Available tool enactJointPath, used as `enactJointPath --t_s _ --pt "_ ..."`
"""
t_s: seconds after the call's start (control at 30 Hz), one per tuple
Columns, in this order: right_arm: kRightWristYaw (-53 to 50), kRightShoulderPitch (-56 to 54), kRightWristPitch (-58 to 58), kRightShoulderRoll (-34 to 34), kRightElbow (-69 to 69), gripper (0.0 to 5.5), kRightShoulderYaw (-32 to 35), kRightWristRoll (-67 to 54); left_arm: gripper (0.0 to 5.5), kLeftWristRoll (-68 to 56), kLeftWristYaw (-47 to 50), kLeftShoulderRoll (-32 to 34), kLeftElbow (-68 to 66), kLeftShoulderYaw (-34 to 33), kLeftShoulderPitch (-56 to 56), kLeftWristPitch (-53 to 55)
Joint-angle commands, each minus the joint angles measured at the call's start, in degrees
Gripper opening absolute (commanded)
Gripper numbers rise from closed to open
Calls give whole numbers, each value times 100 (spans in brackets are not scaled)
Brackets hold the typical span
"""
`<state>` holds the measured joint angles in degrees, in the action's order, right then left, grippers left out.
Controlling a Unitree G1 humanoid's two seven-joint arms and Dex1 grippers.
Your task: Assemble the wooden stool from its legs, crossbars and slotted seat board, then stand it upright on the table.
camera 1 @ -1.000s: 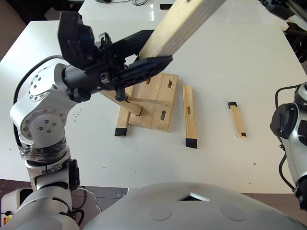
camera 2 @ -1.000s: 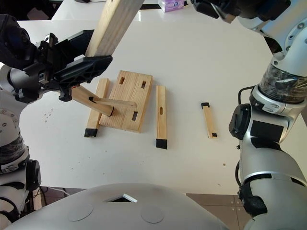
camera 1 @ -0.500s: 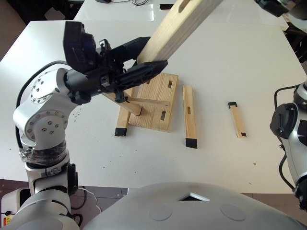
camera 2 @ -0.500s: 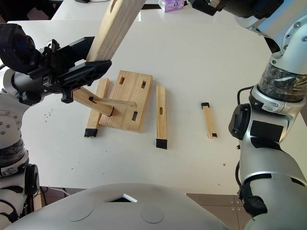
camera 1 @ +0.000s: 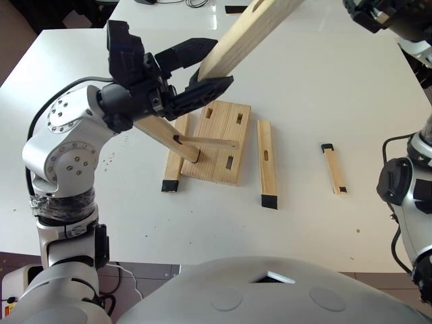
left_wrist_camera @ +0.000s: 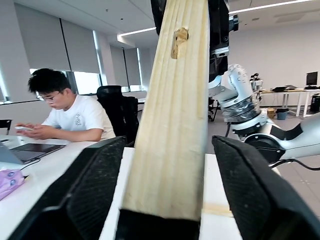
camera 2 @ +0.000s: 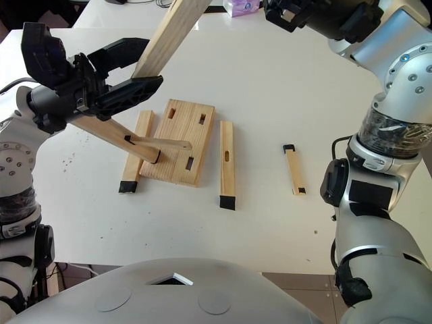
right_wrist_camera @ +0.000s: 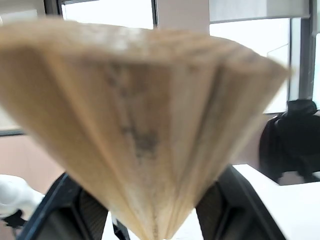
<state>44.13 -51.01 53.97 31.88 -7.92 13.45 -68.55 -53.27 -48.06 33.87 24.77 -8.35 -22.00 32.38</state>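
Observation:
A long wooden leg (camera 1: 246, 37) slants up over the table. Its lower end lies between the fingers of my open left gripper (camera 1: 202, 69), with a narrow gap beside one finger (left_wrist_camera: 245, 195). My right gripper (right_wrist_camera: 147, 215) is shut on the leg's upper end, high at the back. Below, the slotted seat board (camera 1: 219, 145) lies flat. A leg with a crossbar (camera 1: 214, 142) plugged into it (camera 1: 158, 133) leans tilted across the board's left side. Another leg (camera 1: 173, 170) lies along the board's left edge. A slotted leg (camera 1: 266, 162) lies to the board's right.
A short crossbar with black ends (camera 1: 333, 169) lies alone to the right of the slotted leg. The white table (camera 1: 337, 94) has bare room at the right and along the front. A second table stands behind, with a small pink pack (camera 2: 241, 7) on it.
My left arm has lowered and turned at the wrist, uncovering more of the tilted leg below. The right arm's wrist has come into view at the top, moving left with the long leg.

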Motion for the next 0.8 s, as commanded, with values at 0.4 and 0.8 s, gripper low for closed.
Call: enactJointPath --t_s 0.4,0.8 --pt "1078 3046 -2402 557 -1094 204 -1241 3072 336 -187 2790 -799 -326 -1746 -700 -632" --pt "654 4242 -2225 258 -2366 204 -1488 2695 336 139 4575 -1016 -1484 -2456 -599 -868"
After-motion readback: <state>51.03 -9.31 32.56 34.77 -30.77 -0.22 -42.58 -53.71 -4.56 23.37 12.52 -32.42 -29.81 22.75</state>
